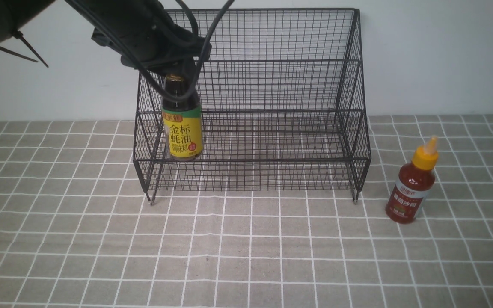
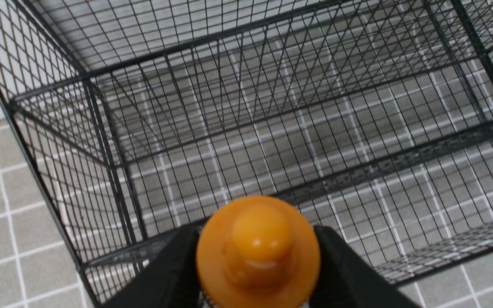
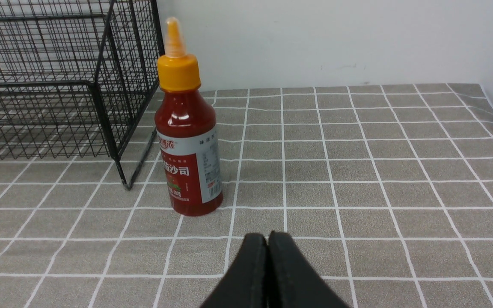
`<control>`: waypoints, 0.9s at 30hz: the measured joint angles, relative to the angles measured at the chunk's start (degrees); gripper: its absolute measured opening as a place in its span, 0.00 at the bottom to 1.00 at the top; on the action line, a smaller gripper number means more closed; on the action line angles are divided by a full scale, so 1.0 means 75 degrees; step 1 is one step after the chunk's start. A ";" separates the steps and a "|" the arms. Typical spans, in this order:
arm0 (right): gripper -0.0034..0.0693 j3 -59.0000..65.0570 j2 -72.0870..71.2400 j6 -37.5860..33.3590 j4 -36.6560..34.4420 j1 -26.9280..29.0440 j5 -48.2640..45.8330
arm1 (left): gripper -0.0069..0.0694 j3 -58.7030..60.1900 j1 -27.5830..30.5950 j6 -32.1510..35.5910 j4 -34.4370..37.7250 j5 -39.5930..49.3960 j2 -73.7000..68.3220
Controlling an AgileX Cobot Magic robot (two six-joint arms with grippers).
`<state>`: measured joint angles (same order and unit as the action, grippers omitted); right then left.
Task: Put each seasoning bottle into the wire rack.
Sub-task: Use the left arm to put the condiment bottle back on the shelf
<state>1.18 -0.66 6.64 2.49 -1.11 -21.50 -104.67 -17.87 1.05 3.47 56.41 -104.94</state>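
Two bottles on our sheet. Where do we log each one? — A

We are lowering the dark brown bottle [image 1: 182, 128] upright inside the wire rack [image 1: 272, 85], towards the lower tier at the 9 o'clock end, just behind the front rail [image 1: 250, 160]. The red bottle [image 1: 412, 188] stands upright on the tabletop [image 1: 246, 256], outside the rack, just beside its front corner at roughly 4 o'clock. — B

And the tools? — A

We note the left tool [image 2: 256, 273] clamped on the dark brown bottle just under its orange cap [image 2: 263, 231], one finger either side, reaching in from above. The right tool [image 3: 267, 241] hangs low over the tabletop, fingers pressed together on nothing, facing the red bottle and apart from it. — B

So which step do we call it? — A

We judge it the set-down of the first bottle. We cannot tell how far its base still hangs above the mesh, because the front rail crosses just there. — B

Next move, then? — A

Our guess: see the base seated, spread the left fingers, then lift straight toward 12 o'clock so nothing drags the cap or catches the side mesh close by at 9 o'clock. After that the right tool must part its fingers before closing on the red bottle. That bottle has to clear the front rail to reach the free stretch of tier toward 3 o'clock. — B
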 joint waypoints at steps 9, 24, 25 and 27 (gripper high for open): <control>0.03 0.0000 0.0000 0.0017 0.0000 0.0000 0.0000 | 0.47 0.0143 0.0000 0.0000 -0.0148 0.0436 -0.0272; 0.03 0.0000 0.0000 0.0031 0.0000 0.0000 0.0000 | 0.55 0.0069 0.0000 -0.0662 -0.0676 0.1683 -0.0787; 0.03 0.0000 0.0000 0.0031 0.0000 0.0000 0.0000 | 0.61 0.0078 0.0000 -0.0662 -0.0711 0.1855 -0.0787; 0.03 0.0000 0.0000 0.0031 0.0000 0.0000 0.0000 | 0.69 0.0078 0.0000 -0.0662 -0.0736 0.1879 -0.0771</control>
<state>1.18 -0.66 6.87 2.49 -1.11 -21.50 -104.09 -17.87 -3.91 -2.05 70.50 -110.72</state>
